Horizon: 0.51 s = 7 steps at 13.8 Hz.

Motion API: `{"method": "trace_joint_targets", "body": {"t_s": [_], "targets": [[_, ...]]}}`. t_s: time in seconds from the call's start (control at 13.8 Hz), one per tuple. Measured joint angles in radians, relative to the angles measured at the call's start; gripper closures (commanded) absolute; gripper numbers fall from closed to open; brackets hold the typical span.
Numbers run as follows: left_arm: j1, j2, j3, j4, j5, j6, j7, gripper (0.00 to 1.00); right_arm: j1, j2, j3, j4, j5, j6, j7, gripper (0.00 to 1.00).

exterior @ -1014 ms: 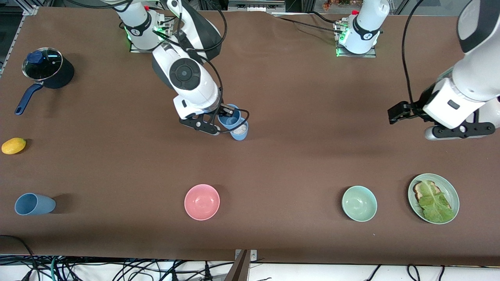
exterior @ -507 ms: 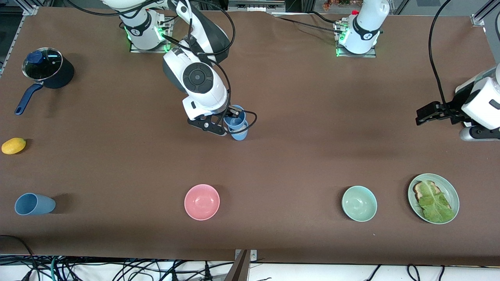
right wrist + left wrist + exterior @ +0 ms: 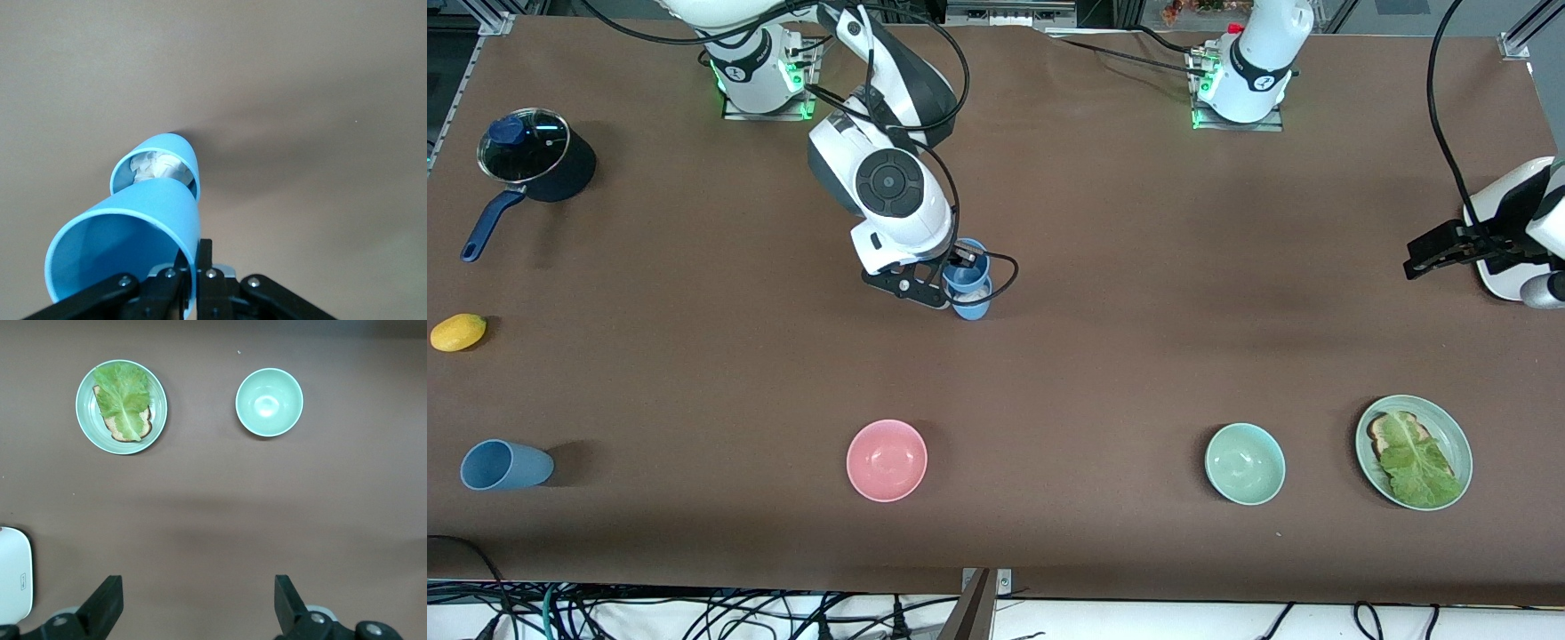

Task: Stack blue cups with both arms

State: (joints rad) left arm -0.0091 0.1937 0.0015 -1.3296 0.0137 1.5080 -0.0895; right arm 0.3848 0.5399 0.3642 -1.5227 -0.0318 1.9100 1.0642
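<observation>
My right gripper (image 3: 960,260) is shut on the rim of a light-blue cup (image 3: 966,272), one finger inside the wall and one outside. That cup (image 3: 127,247) hangs tilted just over a second blue cup (image 3: 975,308), which stands upright mid-table with crumpled white material inside (image 3: 155,167). A third blue cup (image 3: 505,465) lies on its side at the right arm's end of the table, close to the front camera. My left gripper (image 3: 1418,253) waits open and empty at the left arm's end; its fingers (image 3: 107,608) stand wide apart over bare table.
A pink bowl (image 3: 887,460), a pale green bowl (image 3: 1245,463) and a green plate (image 3: 1463,453) with toast and lettuce line the camera-side edge. A lidded dark pot (image 3: 534,156) and a lemon (image 3: 458,332) sit at the right arm's end.
The left arm has drawn back toward its own end of the table, still open. The right arm has shifted slightly, carrying its held cup closer over the standing cup.
</observation>
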Motion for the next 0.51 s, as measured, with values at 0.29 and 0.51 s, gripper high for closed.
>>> {"method": "trace_joint_targets", "body": {"t_s": [0.29,0.51], "targets": [[0.000,-0.042,0.020,0.000,0.000,-0.033,0.006,0.00,0.000,0.004,-0.001,0.001,-0.006,0.001,0.000,0.68],[0.000,-0.063,0.024,-0.003,0.000,-0.068,0.009,0.00,0.000,0.004,-0.002,0.006,-0.006,0.008,0.001,0.20]]}}
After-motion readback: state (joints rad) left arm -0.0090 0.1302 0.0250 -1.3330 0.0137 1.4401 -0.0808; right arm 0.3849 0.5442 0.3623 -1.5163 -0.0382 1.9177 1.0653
